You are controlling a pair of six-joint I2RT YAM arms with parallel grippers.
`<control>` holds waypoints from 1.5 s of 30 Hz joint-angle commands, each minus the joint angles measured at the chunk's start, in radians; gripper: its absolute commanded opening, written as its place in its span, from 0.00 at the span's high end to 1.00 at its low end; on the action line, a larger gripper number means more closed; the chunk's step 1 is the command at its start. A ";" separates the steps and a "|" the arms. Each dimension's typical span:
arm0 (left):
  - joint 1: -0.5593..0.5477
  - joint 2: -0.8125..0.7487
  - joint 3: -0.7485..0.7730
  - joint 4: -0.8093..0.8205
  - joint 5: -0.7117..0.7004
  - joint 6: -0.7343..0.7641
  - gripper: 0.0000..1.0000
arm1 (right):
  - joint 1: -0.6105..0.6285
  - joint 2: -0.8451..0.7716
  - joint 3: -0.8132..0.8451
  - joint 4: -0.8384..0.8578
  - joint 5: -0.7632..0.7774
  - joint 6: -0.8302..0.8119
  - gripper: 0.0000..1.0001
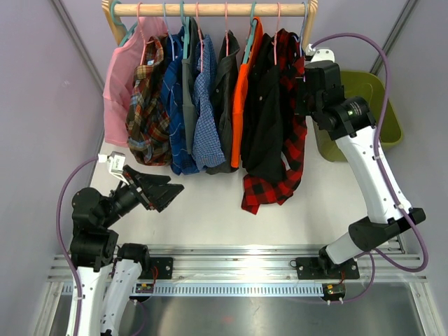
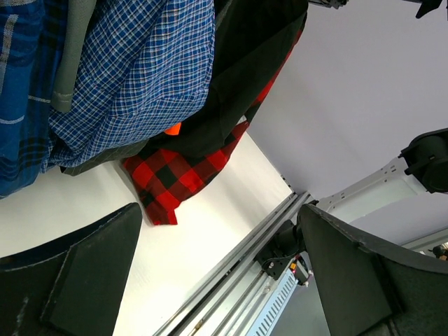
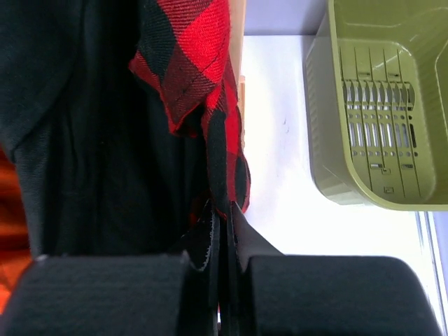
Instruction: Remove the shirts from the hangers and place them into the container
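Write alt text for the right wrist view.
The right jaws are shut on the edge of the red-and-black plaid shirt, which hangs beside a black shirt. An olive-green bin stands on the white table to the right.

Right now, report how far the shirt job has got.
Done: nothing visible; the part of the container in view holds no shirts. In hand: the right gripper has its jaws shut on the edge of the red-and-black plaid shirt, which hangs from the rail. The left gripper hovers open, holding nothing. Left: that shirt and the other shirts, all hanging there.
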 commanded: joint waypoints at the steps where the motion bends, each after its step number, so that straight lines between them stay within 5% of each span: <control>1: -0.003 -0.014 0.016 0.007 -0.006 0.014 0.01 | -0.002 -0.059 0.001 0.105 0.027 -0.011 1.00; 14: -0.003 -0.020 0.007 0.009 -0.015 0.017 0.01 | -0.002 -0.106 0.020 0.385 -0.025 -0.111 1.00; 25: -0.003 -0.004 -0.015 0.033 -0.015 0.017 0.01 | 0.000 -0.286 -0.180 0.645 -0.092 -0.143 1.00; 34: -0.003 -0.013 -0.027 0.034 -0.020 0.010 0.01 | 0.000 -0.343 -0.165 0.603 -0.126 -0.123 1.00; 45: -0.003 -0.007 0.030 0.056 -0.011 -0.011 0.01 | -0.002 -0.607 -0.269 0.163 -0.032 0.023 1.00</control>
